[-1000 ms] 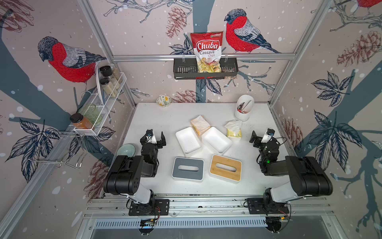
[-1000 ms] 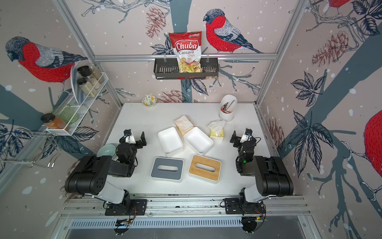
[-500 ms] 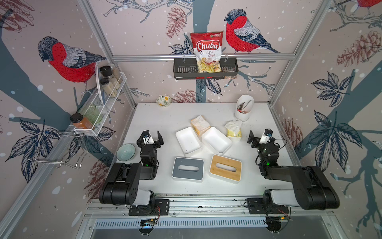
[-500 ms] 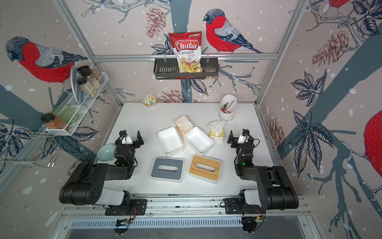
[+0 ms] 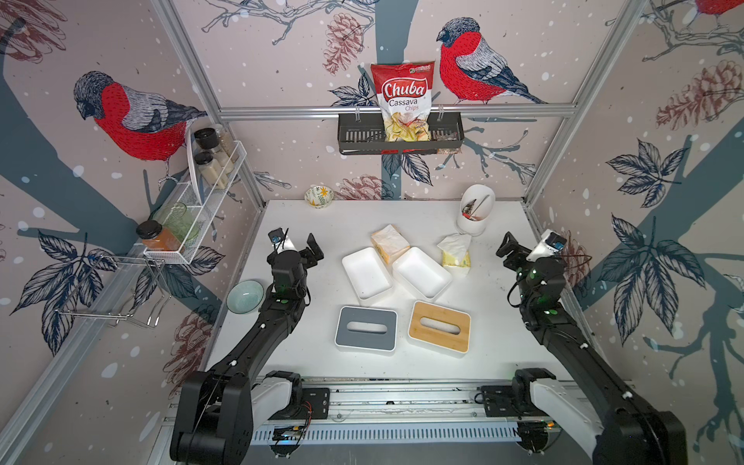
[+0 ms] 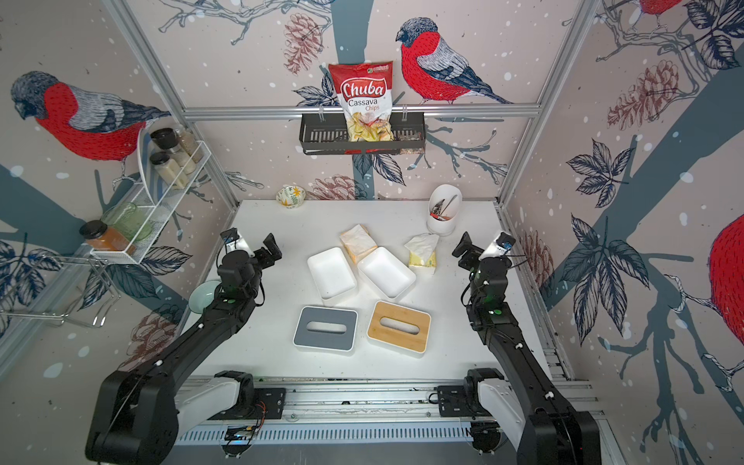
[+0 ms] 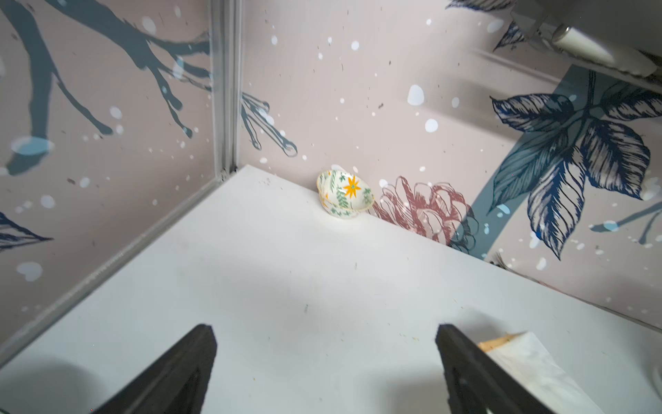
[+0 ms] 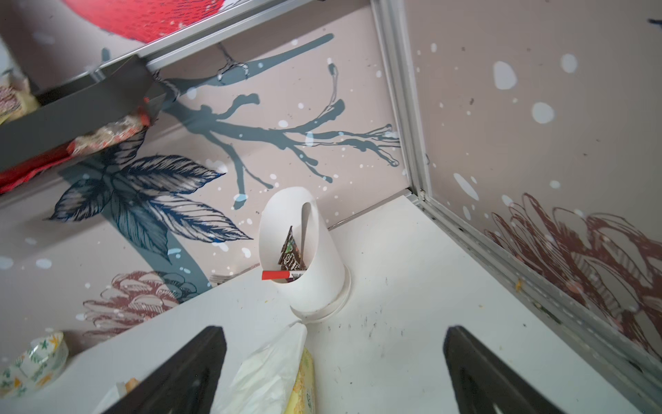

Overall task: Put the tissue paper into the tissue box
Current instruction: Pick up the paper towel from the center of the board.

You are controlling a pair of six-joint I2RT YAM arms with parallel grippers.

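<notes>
Two tissue paper packs lie mid-table: an orange one and a yellow one with white tissue sticking out. In front of them stand two open white tissue box bases. A grey lid and a bamboo lid lie nearer the front. My left gripper hovers open and empty, left of the bases. My right gripper is open and empty, just right of the yellow pack.
A teal bowl sits by the left arm. A floral bowl stands at the back wall, and a white utensil holder behind the yellow pack. A wire rack and a black shelf hang on the walls.
Both arms have stretched out from their folded pose, carrying the grippers almost straight up. Both grippers stayed open. The packs, bases and lids have not moved.
</notes>
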